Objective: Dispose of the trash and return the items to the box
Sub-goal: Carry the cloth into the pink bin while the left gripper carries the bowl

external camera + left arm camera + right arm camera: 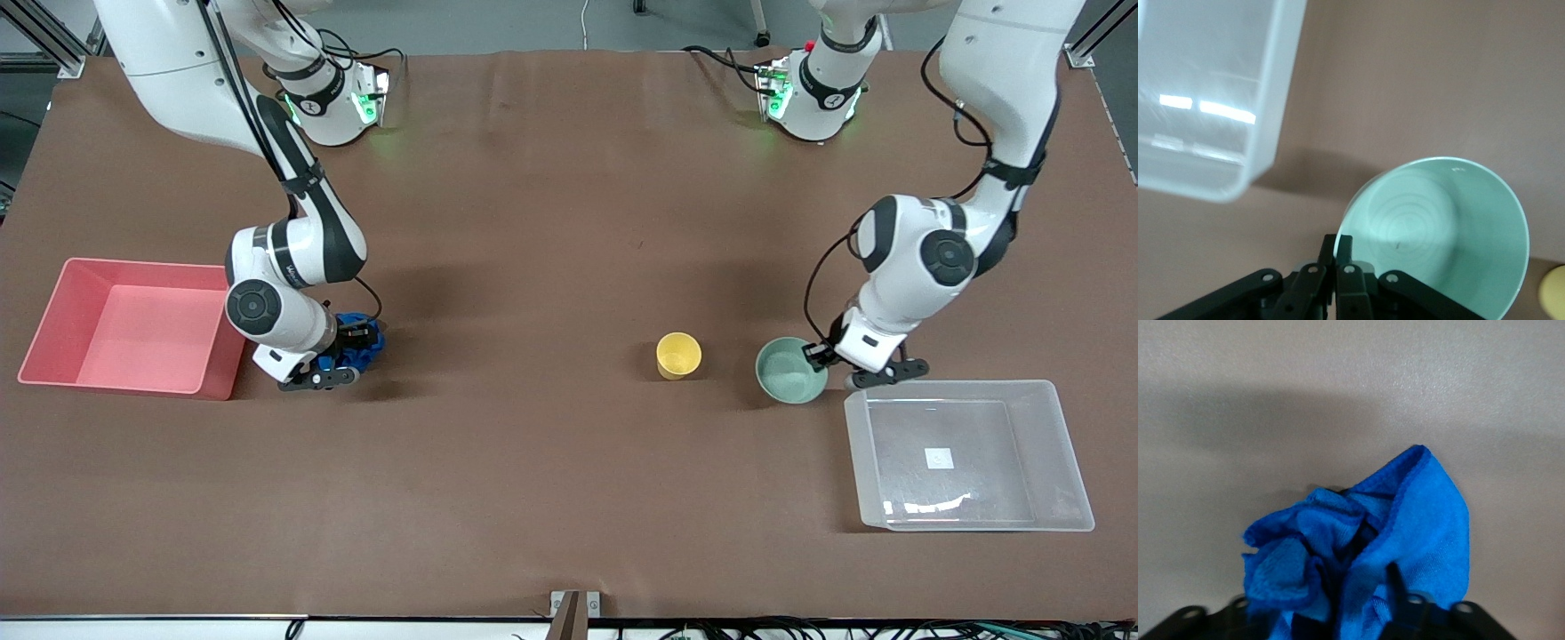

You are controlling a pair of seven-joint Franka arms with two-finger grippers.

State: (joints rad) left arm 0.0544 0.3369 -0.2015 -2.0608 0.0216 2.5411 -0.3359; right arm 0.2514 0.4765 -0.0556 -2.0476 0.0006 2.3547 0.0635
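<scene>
The trash, a crumpled royal-blue wad (366,340) (1425,513), lies on the brown table beside the pink tub. My right gripper (348,363) (1338,587) is down on it, and the cloth bunches up around it. The pale mint-green bowl (787,373) (1438,227) is held up off the table next to the see-through box (969,387) (1265,127). My left gripper (822,356) (1337,240) is shut on the bowl's rim, one finger inside and one outside. The yellow cup (678,355) (1555,293) stands upright beside the bowl, toward the right arm's end.
An opaque pink tub (133,267) sits at the right arm's end of the table. The see-through box has a small white sticker (939,458) on its floor. A wide stretch of bare brown table lies between the wad and the cup.
</scene>
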